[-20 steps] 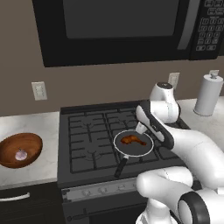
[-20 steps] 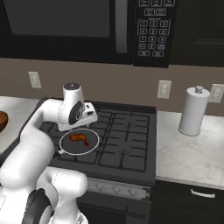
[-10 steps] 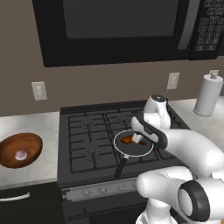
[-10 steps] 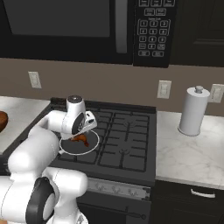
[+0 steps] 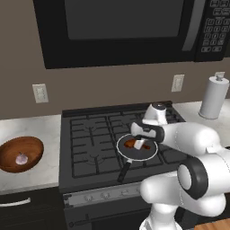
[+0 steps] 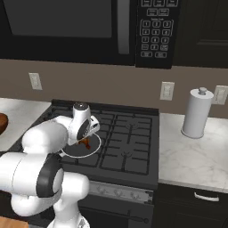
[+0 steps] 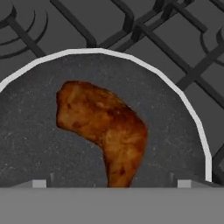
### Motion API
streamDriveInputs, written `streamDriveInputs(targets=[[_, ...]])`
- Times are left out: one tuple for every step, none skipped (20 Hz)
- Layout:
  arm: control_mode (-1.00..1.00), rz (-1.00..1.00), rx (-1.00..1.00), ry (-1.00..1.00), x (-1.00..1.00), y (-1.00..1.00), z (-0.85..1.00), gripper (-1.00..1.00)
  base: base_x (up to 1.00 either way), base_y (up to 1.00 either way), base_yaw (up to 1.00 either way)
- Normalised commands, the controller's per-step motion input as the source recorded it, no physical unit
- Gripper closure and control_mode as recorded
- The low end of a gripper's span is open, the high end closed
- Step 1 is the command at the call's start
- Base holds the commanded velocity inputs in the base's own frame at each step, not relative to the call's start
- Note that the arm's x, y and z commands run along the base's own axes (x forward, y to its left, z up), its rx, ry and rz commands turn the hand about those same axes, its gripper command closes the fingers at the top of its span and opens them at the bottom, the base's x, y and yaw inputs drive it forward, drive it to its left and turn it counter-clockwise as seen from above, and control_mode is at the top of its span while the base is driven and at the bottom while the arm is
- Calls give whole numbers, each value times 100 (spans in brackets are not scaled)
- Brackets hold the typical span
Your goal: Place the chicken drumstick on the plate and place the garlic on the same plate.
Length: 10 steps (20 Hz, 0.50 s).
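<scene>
The chicken drumstick (image 7: pixel 105 122), glossy orange-brown, lies in a black white-rimmed frying pan (image 7: pixel 175 144) on the stove. My gripper (image 7: pixel 111 183) hangs open just above it, one fingertip on each side of its thin end. From the left base view the drumstick (image 5: pixel 130 143) peeks out beside the gripper (image 5: pixel 141 144) over the pan (image 5: pixel 124 155). In the right base view the hand covers most of the drumstick (image 6: pixel 84 143). The garlic (image 5: pixel 21 158) rests in a brown wooden bowl (image 5: pixel 32 146) on the left counter. The plate is out of view.
Stove grates (image 5: pixel 90 139) surround the pan, whose handle (image 5: pixel 124 170) points toward the front edge. A paper towel roll (image 6: pixel 196 113) stands on the right counter. A black microwave (image 5: pixel 121 27) hangs overhead.
The hand has swung down and lowered over the pan until its open fingers straddle the drumstick. Pan, drumstick, bowl and garlic have not moved.
</scene>
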Motion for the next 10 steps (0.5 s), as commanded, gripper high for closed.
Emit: streamDriveInputs(targets=[[-100, 7, -2, 5, 41, 11, -25, -100, 0, 0, 0], [-100, 7, -2, 5, 42, 11, -25, -100, 0, 0, 0], [-100, 6, -2, 5, 42, 11, -25, -100, 0, 0, 0], [-100, 6, -3, 5, 41, 11, -29, -100, 0, 0, 0], [-100, 6, -4, 4, 39, 10, -31, -100, 0, 0, 0], [-100, 6, -3, 3, 39, 10, -31, -100, 0, 0, 0], [-100, 6, -3, 3, 37, 7, -30, -100, 0, 0, 0], [-100, 6, -3, 2, 29, 5, -31, -100, 0, 0, 0], [-100, 6, -5, 0, 10, 4, -36, -100, 0, 0, 0], [-100, 5, -5, 0, 0, 4, -42, -100, 0, 0, 0]])
